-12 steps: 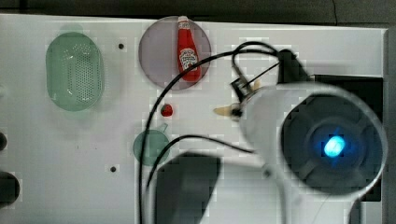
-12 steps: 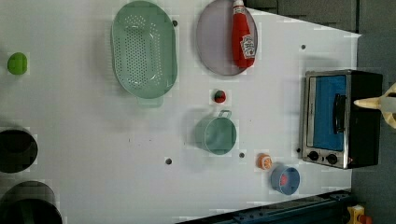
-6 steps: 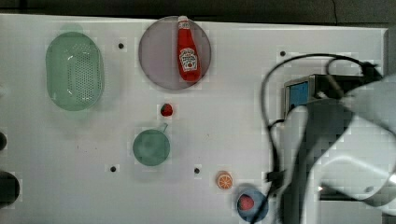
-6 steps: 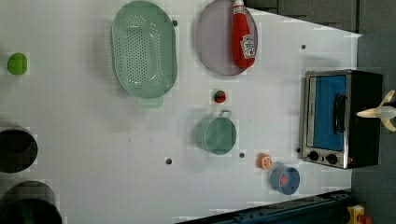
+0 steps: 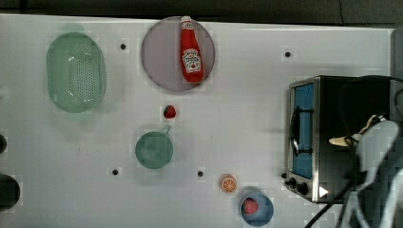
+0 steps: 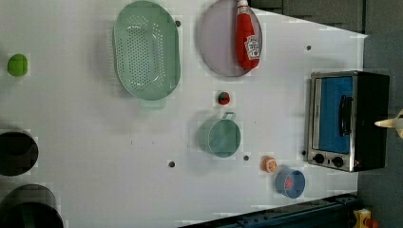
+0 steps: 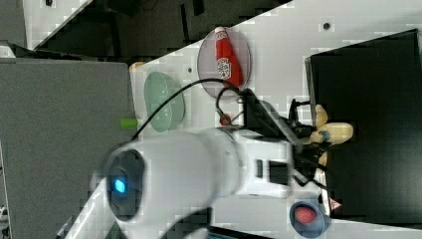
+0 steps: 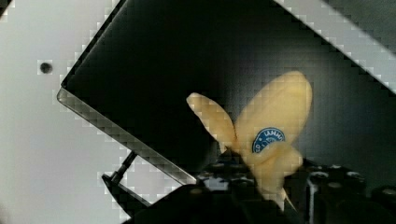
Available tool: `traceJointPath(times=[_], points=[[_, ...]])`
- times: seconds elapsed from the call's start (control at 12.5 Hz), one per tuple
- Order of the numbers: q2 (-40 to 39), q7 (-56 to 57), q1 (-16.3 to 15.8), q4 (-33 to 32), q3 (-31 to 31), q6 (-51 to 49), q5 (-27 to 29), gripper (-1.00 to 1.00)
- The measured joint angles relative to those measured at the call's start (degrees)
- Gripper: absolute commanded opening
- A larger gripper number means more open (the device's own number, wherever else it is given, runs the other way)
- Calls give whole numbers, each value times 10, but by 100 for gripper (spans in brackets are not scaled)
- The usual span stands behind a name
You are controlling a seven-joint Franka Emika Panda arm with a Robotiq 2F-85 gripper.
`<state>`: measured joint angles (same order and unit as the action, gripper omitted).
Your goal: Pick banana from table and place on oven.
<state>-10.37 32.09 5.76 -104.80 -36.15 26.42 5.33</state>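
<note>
carry→place | black claw point(image 7: 318, 135) gripping pale yellow half-peeled toy banana point(image 8: 266, 126), moved off white worktop point(image 5: 247, 95) to above black boxy toaster oven point(image 5: 354, 102) roof | lower, release pending

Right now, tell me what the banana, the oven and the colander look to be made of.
Banana: probably matte moulded plastic; uniform pale yellow, blue sticker.
Oven: likely black painted metal body with shiny silver front frame and blue-tinted glass door.
Colander: seemingly pale green plastic; even colour, regular punched holes.
</note>
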Motion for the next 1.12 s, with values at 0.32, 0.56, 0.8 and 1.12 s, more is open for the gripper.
traceJointPath(times=[0.32,0.56,0.8,1.12], points=[[-59,48,13,-10,-12,32,7,4],[-68,51,5,-26,-3,26,9,70],[-68,57,-9,-25,0,19,2,100],[-28,68,-13,6,10,-40,-17,100]])
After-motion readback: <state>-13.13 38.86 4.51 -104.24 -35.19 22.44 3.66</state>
